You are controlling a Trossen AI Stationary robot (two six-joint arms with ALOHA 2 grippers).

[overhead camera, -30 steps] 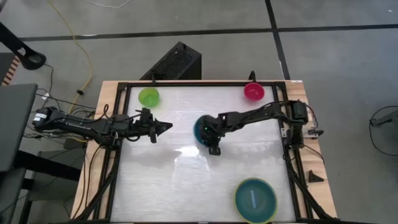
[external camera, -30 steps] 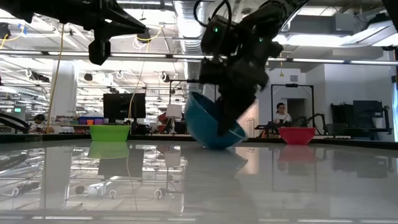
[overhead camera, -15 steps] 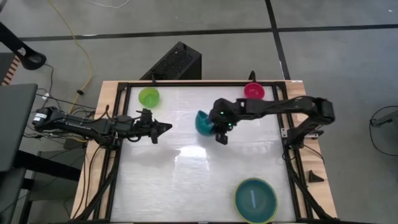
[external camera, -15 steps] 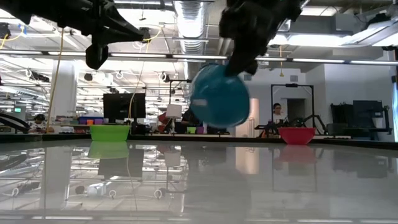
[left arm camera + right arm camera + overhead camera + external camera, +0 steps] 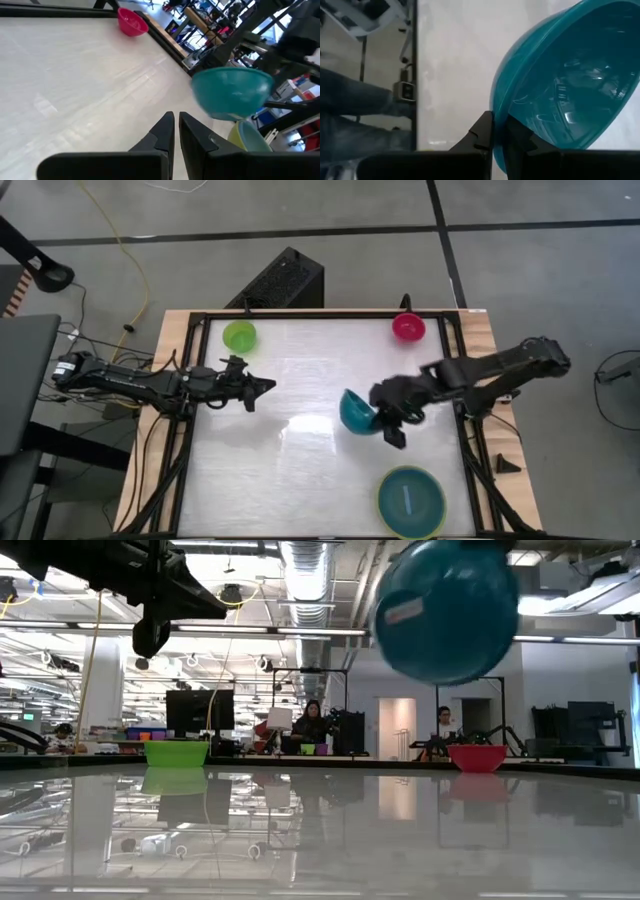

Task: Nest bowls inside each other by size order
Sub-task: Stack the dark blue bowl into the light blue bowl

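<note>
My right gripper [image 5: 378,420] is shut on the medium teal bowl [image 5: 354,412] and holds it high over the table's right half; the bowl also shows in the low view [image 5: 445,610]. The light blue bowl [image 5: 410,498] sits inside the olive-green bowl [image 5: 384,510] at the near right. The lime green bowl [image 5: 239,334] stands at the far left and the magenta-pink bowl [image 5: 407,327] at the far right. My left gripper [image 5: 266,386] is shut and empty above the table's left half. My right gripper pinches the teal bowl's rim [image 5: 495,107], one finger inside the bowl and one outside. The fingers come slanting steeply down from the table's right. The bowl is lifted clear and tipped on its side, its underside [image 5: 440,615] toward the table's near edge.
The tabletop [image 5: 300,470] has a black frame along its edges. A black box [image 5: 280,280] stands on the floor behind the far edge. People and benches show in the room beyond the table in the low view.
My right gripper has lifted the teal bowl off the table's middle, where it leaned on its edge. It has carried the bowl up and toward the near right, toward the stacked large bowls. The bowl has tipped further onto its side.
</note>
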